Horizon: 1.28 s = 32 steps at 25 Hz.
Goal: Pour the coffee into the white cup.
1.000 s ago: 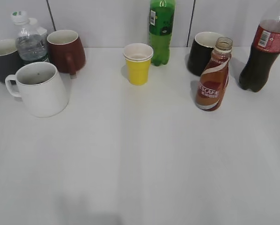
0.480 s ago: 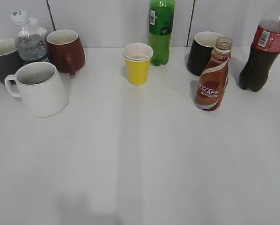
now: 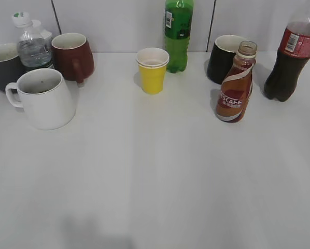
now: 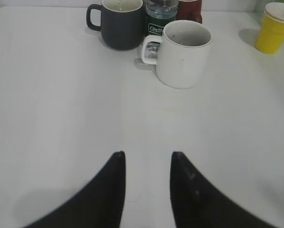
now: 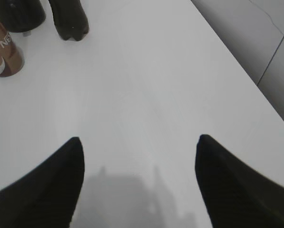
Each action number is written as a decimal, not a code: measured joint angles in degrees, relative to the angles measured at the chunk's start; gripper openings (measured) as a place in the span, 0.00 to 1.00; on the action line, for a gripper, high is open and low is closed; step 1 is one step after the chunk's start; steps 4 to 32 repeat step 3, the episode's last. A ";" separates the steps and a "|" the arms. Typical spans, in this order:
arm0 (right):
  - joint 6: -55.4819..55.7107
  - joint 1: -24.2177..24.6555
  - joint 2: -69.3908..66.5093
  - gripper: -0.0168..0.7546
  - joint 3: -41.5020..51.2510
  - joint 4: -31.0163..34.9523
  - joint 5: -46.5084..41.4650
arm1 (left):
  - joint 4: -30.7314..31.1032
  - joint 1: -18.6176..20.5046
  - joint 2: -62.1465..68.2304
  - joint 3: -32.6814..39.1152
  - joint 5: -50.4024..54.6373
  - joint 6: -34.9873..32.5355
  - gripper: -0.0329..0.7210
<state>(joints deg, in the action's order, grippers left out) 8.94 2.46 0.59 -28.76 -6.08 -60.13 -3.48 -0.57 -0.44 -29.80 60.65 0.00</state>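
Note:
The coffee bottle (image 3: 236,88), uncapped, with a brown-and-white swirled label, stands upright at the right of the table; its lower part shows in the right wrist view (image 5: 4,50). The white cup (image 3: 43,98) stands at the left with its handle to the left, and also shows in the left wrist view (image 4: 184,53). My left gripper (image 4: 146,154) is open and empty above bare table, well short of the white cup. My right gripper (image 5: 138,138) is wide open and empty, to the right of and nearer than the coffee bottle. Neither gripper shows in the exterior view.
A yellow paper cup (image 3: 153,70) and a green soda bottle (image 3: 178,33) stand at the back middle. A black mug (image 3: 225,57) and a cola bottle (image 3: 292,57) flank the coffee. A dark grey mug (image 3: 2,65), a water bottle (image 3: 33,46) and a maroon mug (image 3: 73,56) stand behind the white cup. The table's right edge (image 5: 246,71) is close.

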 joint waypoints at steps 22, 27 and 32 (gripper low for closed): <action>0.00 0.00 0.00 0.76 0.00 0.00 0.00 | 0.00 0.00 0.00 0.00 0.00 0.00 0.37; 0.00 0.00 0.00 0.76 0.00 0.00 0.00 | 0.00 0.00 0.00 0.00 0.00 0.00 0.37; 0.00 0.00 0.00 0.76 0.00 0.00 0.00 | 0.00 0.00 0.00 0.00 0.00 0.00 0.37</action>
